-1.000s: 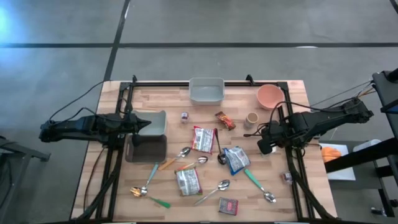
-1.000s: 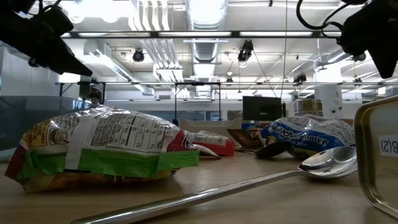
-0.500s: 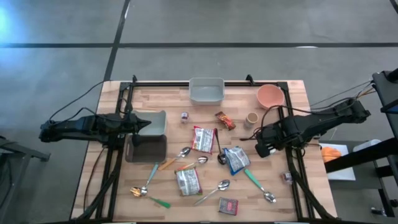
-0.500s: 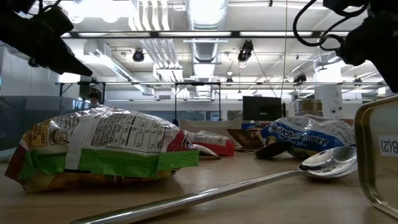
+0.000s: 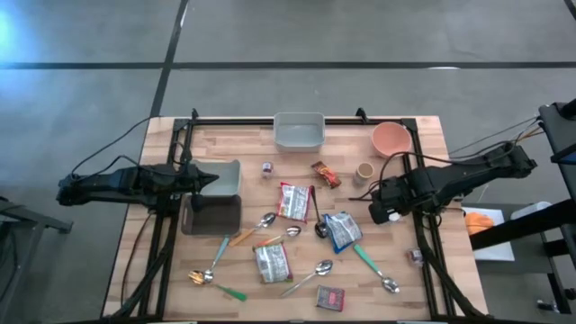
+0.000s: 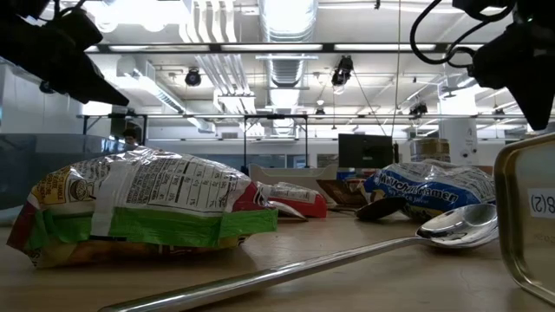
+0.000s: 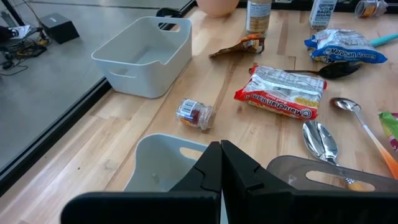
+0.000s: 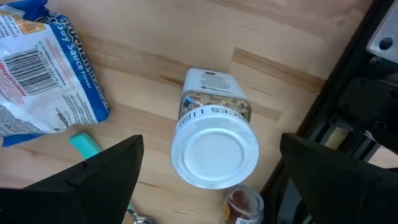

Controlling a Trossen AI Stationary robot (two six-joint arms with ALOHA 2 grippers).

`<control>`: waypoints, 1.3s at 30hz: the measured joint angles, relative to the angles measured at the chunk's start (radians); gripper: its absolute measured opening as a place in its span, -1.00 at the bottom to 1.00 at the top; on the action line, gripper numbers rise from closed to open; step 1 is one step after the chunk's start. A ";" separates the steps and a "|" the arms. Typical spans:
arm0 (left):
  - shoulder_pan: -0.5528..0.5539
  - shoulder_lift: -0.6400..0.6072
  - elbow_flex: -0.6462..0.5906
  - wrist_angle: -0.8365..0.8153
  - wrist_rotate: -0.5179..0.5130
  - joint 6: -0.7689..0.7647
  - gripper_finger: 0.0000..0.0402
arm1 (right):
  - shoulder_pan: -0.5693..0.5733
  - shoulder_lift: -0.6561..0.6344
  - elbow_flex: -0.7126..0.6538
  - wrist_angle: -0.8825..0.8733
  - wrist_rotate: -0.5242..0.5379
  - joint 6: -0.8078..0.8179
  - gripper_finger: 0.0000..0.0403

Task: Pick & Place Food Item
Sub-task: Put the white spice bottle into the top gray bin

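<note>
A jar with a white lid [image 8: 214, 152] stands upright on the wood near the table's right edge. My right gripper [image 8: 210, 149] hangs above it, pointing down and open, one finger on either side of the lid and clear of it; in the high view it is my right gripper [image 5: 382, 213]. Food packets lie mid-table: a blue one [image 5: 342, 229], a red and white one [image 5: 293, 200] and a green-banded one [image 5: 272, 263]. My left gripper [image 7: 221, 155] waits shut above the grey bins [image 5: 216, 198] at the left.
A white bin [image 5: 299, 131] and a pink bowl [image 5: 391, 139] stand at the far edge. A brown wrapper [image 5: 326, 174], small jars [image 5: 267, 169] [image 8: 242, 204], a small cup [image 5: 364, 171], a red box [image 5: 330, 298] and several spoons lie about. The right arm's frame [image 8: 367, 118] is close beside the jar.
My right gripper has sunk a little toward the white-lidded jar, staying open. Nothing on the table has moved.
</note>
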 joint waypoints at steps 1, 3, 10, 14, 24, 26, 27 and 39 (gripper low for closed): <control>0.000 0.000 0.000 0.000 0.000 0.000 -1.00 | 0.000 0.000 -0.002 0.000 0.004 0.001 0.87; 0.000 0.000 0.000 0.000 0.000 0.000 -1.00 | 0.000 0.002 -0.006 -0.001 0.010 0.023 0.83; 0.000 0.000 0.000 0.000 0.000 0.000 -1.00 | 0.000 0.005 -0.012 0.005 0.014 0.055 0.44; 0.000 0.000 0.000 0.000 0.000 0.000 -1.00 | 0.000 0.005 -0.012 0.010 0.014 0.055 0.16; 0.000 0.000 0.000 0.000 0.000 0.000 -1.00 | -0.002 0.003 -0.005 0.034 -0.042 0.055 0.10; 0.000 0.000 0.000 0.000 0.000 0.000 -1.00 | -0.003 0.002 -0.002 0.034 -0.046 0.071 0.23; 0.000 0.000 0.000 0.000 0.000 0.000 -1.00 | -0.003 0.002 -0.001 0.035 -0.046 0.089 0.29; 0.000 0.000 0.000 0.000 0.000 0.000 -1.00 | -0.003 0.004 -0.001 0.030 -0.046 -0.040 0.63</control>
